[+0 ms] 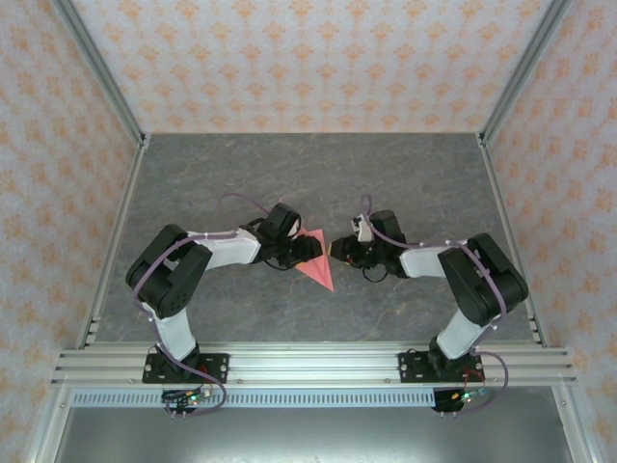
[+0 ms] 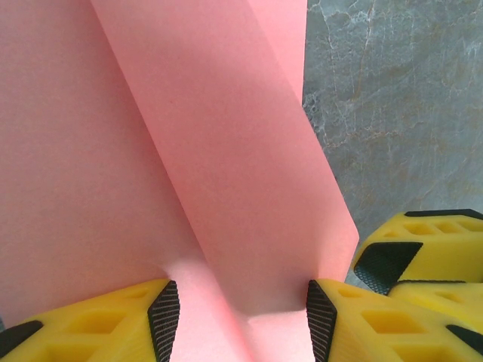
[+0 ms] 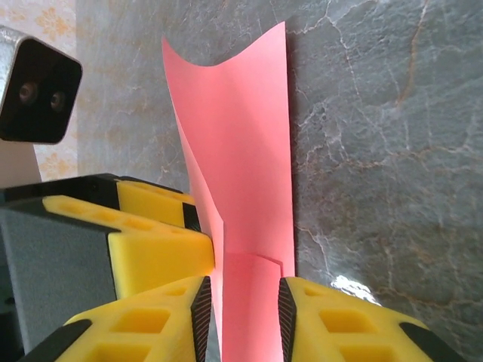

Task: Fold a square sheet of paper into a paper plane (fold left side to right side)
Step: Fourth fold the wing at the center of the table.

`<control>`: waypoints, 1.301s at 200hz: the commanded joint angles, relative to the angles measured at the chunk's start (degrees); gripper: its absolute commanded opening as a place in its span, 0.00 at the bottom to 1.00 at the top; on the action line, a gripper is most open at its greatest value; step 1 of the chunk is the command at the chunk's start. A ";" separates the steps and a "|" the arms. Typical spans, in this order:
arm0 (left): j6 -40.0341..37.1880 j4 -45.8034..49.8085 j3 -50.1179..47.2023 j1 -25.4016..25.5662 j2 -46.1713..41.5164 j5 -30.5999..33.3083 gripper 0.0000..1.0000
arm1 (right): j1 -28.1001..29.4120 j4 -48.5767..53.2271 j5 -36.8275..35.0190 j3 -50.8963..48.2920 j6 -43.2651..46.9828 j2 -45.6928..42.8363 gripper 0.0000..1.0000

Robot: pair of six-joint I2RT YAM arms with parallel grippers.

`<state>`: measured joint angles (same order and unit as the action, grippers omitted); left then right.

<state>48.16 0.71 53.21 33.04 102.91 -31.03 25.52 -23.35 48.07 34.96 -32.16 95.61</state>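
The pink sheet of paper [image 1: 318,266] lies on the grey table as a folded triangle, its point toward the arms. My left gripper [image 1: 311,248] stands over its middle and my right gripper [image 1: 335,251] at its right edge, nearly tip to tip. In the left wrist view the paper [image 2: 226,151] shows a raised folded flap running between the wide-apart jaws of the left gripper [image 2: 241,320], which is open. In the right wrist view the paper [image 3: 241,151] curls upward between the pads of the right gripper [image 3: 243,320], open with a narrower gap.
The grey marbled table [image 1: 308,174] is bounded by aluminium rails and patterned walls on three sides. The right gripper's yellow fingers [image 2: 423,253] sit close beside the left one. The left gripper's finger [image 3: 155,241] and camera housing [image 3: 34,90] crowd the right wrist view.
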 commanded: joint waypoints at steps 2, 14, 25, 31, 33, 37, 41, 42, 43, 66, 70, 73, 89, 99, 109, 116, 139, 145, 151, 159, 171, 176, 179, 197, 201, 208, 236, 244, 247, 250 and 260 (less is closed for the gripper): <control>0.04 2.03 0.84 0.63 0.62 2.11 0.52 | -0.10 -5.71 1.93 0.26 -2.22 0.63 0.32; 0.09 2.03 0.89 0.63 0.68 2.06 0.52 | -0.05 -5.89 2.01 0.50 -2.42 1.10 0.31; 0.04 2.03 0.85 0.63 0.65 2.11 0.52 | -0.07 -6.15 2.18 0.71 -2.82 1.70 0.31; 0.07 2.07 0.85 0.67 0.62 2.11 0.52 | -0.10 -6.36 2.20 0.88 -3.01 2.03 0.30; 0.08 2.05 0.89 0.66 0.62 2.11 0.52 | -0.05 -6.53 2.20 0.89 -3.13 2.10 0.31; 0.09 2.02 0.88 0.63 0.62 2.05 0.52 | -0.11 -6.69 2.27 0.94 -3.31 2.20 0.30; 0.08 1.96 0.84 0.60 0.63 2.03 0.52 | -0.12 -6.88 2.29 1.02 -3.43 2.41 0.30; 0.09 1.95 0.84 0.61 0.62 2.03 0.52 | -0.07 -6.92 2.29 0.96 -3.43 2.44 0.30; 0.09 1.98 0.84 0.62 0.62 2.02 0.52 | -0.10 -6.95 2.33 1.02 -3.48 2.46 0.30; 0.07 1.96 0.84 0.58 0.58 2.00 0.52 | -0.07 -7.31 2.46 1.47 -3.94 3.51 0.29; 0.02 2.01 0.87 0.67 0.54 2.02 0.52 | -0.11 -7.48 2.54 1.56 -4.04 3.75 0.28; 0.07 1.95 0.88 0.63 0.53 2.02 0.52 | -0.09 -7.61 2.62 1.60 -4.17 3.85 0.28; 0.09 1.93 0.85 0.67 0.53 2.04 0.52 | -0.10 -8.47 3.03 1.78 -4.69 4.44 0.27; 0.08 1.96 0.93 0.63 0.53 2.09 0.52 | -0.07 -8.93 3.21 1.87 -4.97 4.76 0.27; 0.05 2.01 0.84 0.63 0.54 2.07 0.52 | -0.11 -9.31 3.34 1.88 -5.18 5.00 0.27; 0.08 2.04 0.85 0.62 0.53 2.07 0.52 | -0.07 -9.58 3.51 1.87 -5.35 5.19 0.27; 0.02 2.07 0.84 0.63 0.45 2.07 0.52 | -0.07 -10.39 3.86 1.87 -5.71 5.37 0.26; 0.07 2.10 0.85 0.63 0.45 2.11 0.52 | -0.11 -10.52 3.87 1.87 -5.72 5.52 0.26; 0.09 2.02 0.89 0.63 0.58 2.05 0.52 | -0.08 -10.61 3.94 1.86 -5.80 5.48 0.26; 0.08 2.09 0.85 0.63 0.53 2.11 0.52 | 0.02 -10.59 4.03 1.87 -5.81 5.56 0.26; 0.06 2.05 0.89 0.63 0.53 2.11 0.52 | -0.03 -10.67 4.13 1.95 -5.81 5.72 0.24; 0.09 2.03 0.89 0.63 0.58 2.11 0.52 | -0.03 -10.73 4.22 1.95 -5.81 5.84 0.23; 0.09 2.07 0.85 0.63 0.54 2.10 0.52 | -0.03 -10.75 4.22 2.02 -5.81 5.94 0.23; 0.05 1.97 0.83 0.63 0.53 2.11 0.52 | 0.08 -10.66 4.35 2.13 -5.88 6.36 0.20; 0.01 1.95 0.70 0.63 0.53 2.11 0.52 | 0.06 -10.76 4.48 2.21 -5.89 6.47 0.19; 0.08 2.00 0.71 0.62 0.49 2.11 0.52 | 0.22 -10.92 4.50 2.22 -5.98 6.60 0.19; 0.05 1.96 0.59 0.63 0.49 2.11 0.52 | 0.42 -11.25 4.66 2.56 -5.98 6.85 0.17; 0.03 1.91 0.58 0.63 0.45 2.20 0.52 | 0.41 -11.32 4.75 2.65 -5.98 6.95 0.17; 0.06 1.85 0.52 0.63 0.45 2.20 0.52 | 0.50 -11.32 4.75 2.66 -5.98 6.92 0.17; 0.08 1.83 0.49 0.63 0.45 2.20 0.52 | 0.51 -11.28 4.75 2.69 -6.03 6.94 0.17; 0.03 1.75 0.55 0.63 0.45 2.20 0.52 | 0.50 -11.29 4.83 2.83 -6.07 7.02 0.16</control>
<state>48.18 0.73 53.21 33.04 102.91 -31.03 25.65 -32.23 51.68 36.34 -38.35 101.82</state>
